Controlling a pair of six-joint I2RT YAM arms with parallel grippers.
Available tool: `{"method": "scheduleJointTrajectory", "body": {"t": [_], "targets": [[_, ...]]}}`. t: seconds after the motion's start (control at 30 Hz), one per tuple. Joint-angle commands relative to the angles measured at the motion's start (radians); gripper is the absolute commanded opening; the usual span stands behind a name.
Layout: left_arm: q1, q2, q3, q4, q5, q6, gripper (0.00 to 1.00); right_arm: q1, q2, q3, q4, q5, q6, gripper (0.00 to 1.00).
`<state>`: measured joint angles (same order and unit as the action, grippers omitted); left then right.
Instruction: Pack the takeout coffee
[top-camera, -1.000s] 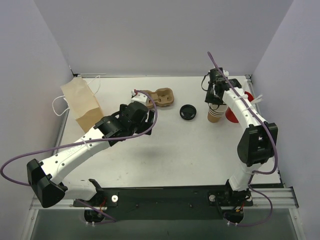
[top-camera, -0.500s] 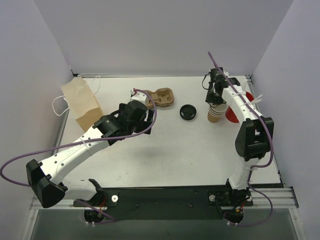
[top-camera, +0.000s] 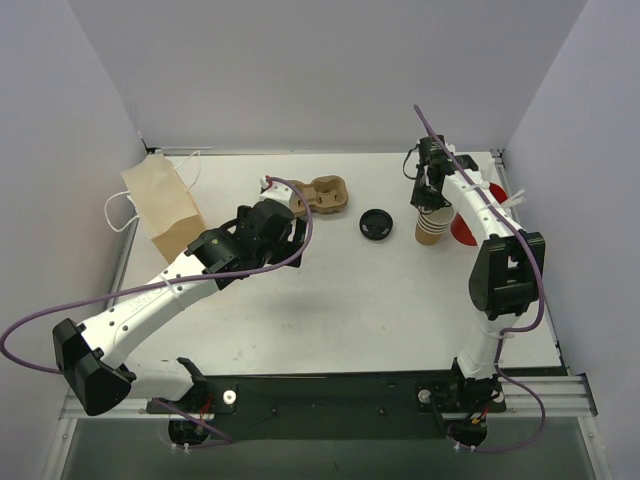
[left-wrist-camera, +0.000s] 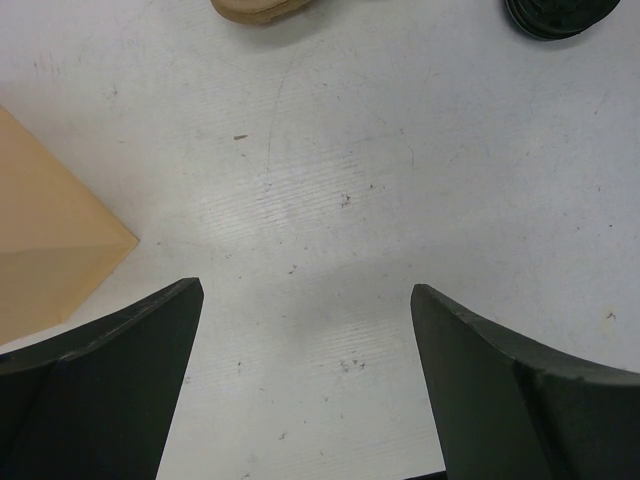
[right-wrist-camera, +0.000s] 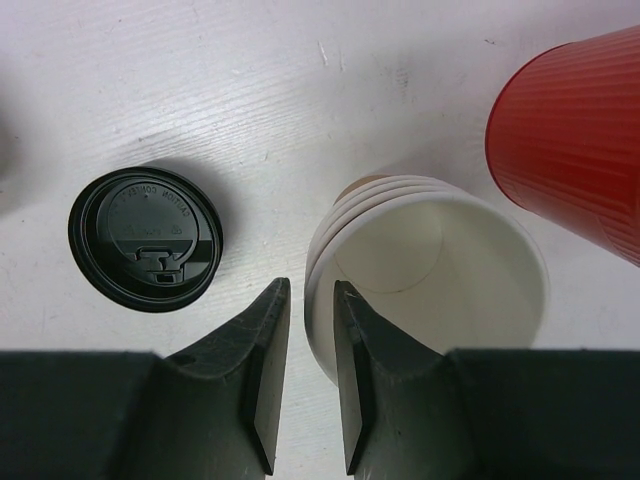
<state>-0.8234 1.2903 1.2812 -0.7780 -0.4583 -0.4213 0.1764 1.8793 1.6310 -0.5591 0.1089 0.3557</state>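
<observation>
While your empty, wide-open left claw (left-wrist-camera: 305, 290) holds still, your right claw (right-wrist-camera: 310, 287) stays nearly closed at the rim of the cup stack (right-wrist-camera: 430, 260), grip unclear; nothing packed yet.

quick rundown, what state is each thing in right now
black lid: off, lying flat, top up
cup stack: nested, upright, lidless
red cup: upright
cup carrier: flat, empty
paper bag: standing
left hand: open, empty
right hand: nearly shut astride stack's rim, grip unclear
</observation>
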Motion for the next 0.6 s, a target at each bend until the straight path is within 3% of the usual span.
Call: {"method": "scheduleJointTrajectory", "body": {"t": [0.0, 0.2, 0.3, 0.57], "targets": [[0.004, -0.005, 0.04, 0.006, 0.007, 0.009, 0.97, -0.006, -0.026, 0.038, -0.03, 0.038, -0.014, 0.21], [0.006, -0.006, 0.041, 0.002, 0.004, 0.012, 0.97, -0.005, -0.019, 0.047, -0.042, 0.051, -0.017, 0.14], [0.007, -0.013, 0.038, 0.0, 0.004, 0.01, 0.97, -0.003, -0.016, 0.055, -0.051, 0.052, -0.017, 0.05], [0.009, -0.017, 0.03, 0.002, 0.006, 0.006, 0.97, 0.012, -0.008, 0.113, -0.108, 0.121, -0.029, 0.0]]}}
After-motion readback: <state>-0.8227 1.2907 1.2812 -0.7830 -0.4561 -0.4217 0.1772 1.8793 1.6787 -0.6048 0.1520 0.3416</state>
